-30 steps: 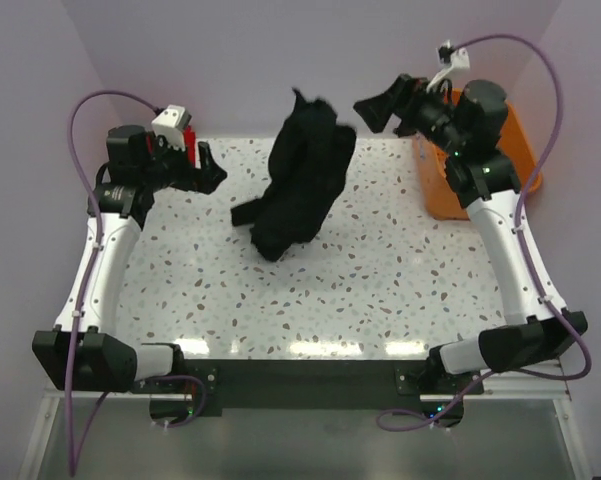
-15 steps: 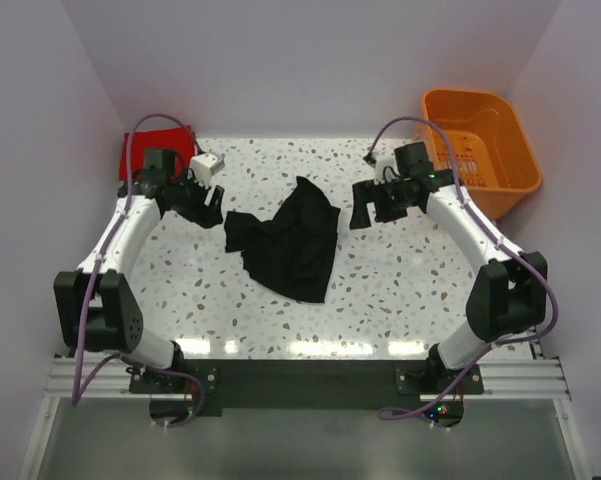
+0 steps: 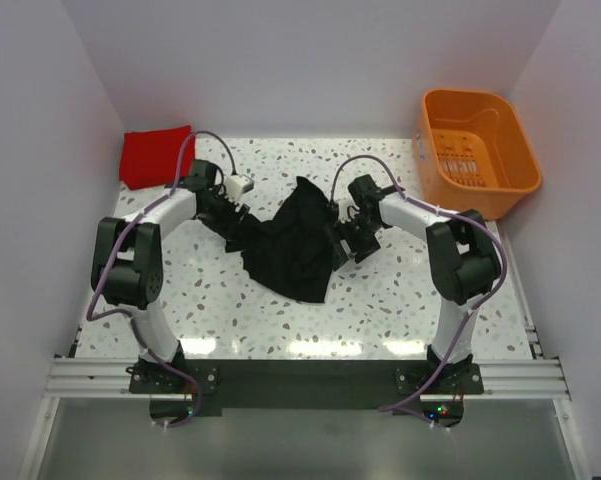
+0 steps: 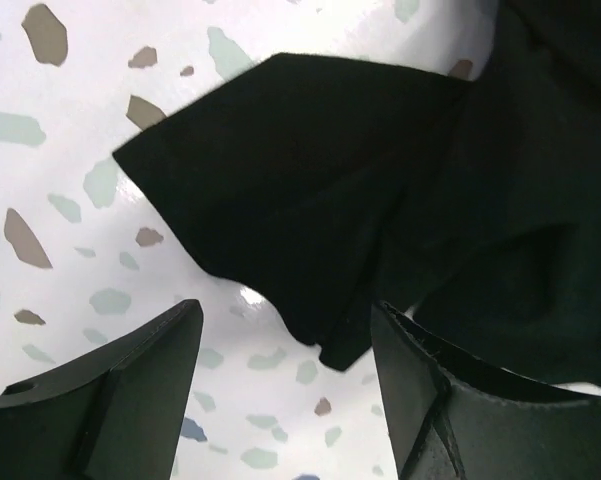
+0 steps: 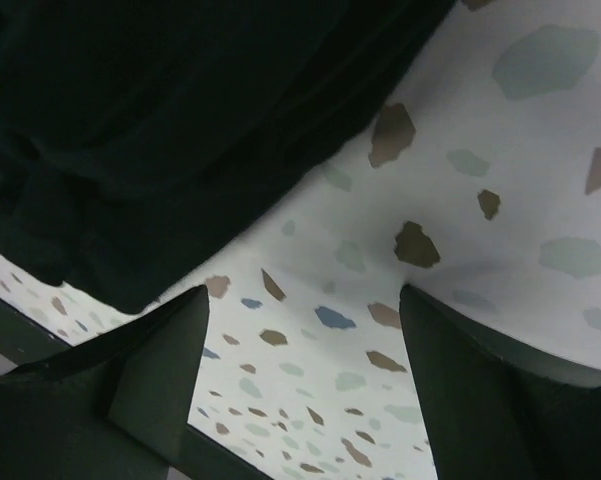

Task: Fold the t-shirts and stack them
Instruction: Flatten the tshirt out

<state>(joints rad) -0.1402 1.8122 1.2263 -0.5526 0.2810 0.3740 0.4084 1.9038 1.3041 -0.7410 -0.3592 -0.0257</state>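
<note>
The black t-shirt (image 3: 295, 250), judged limp and light, is seen crumpled on the bench (image 3: 180, 300) left of the orange basket (image 3: 480, 200); side edges are best pinched. Left gripper (image 4: 285, 320) and right gripper (image 5: 305, 300) are spread, empty.

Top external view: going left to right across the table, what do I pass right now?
Folded bright red cloth shirt → left gripper → crumpled black cloth shirt → right gripper → orange plastic basket.
</note>
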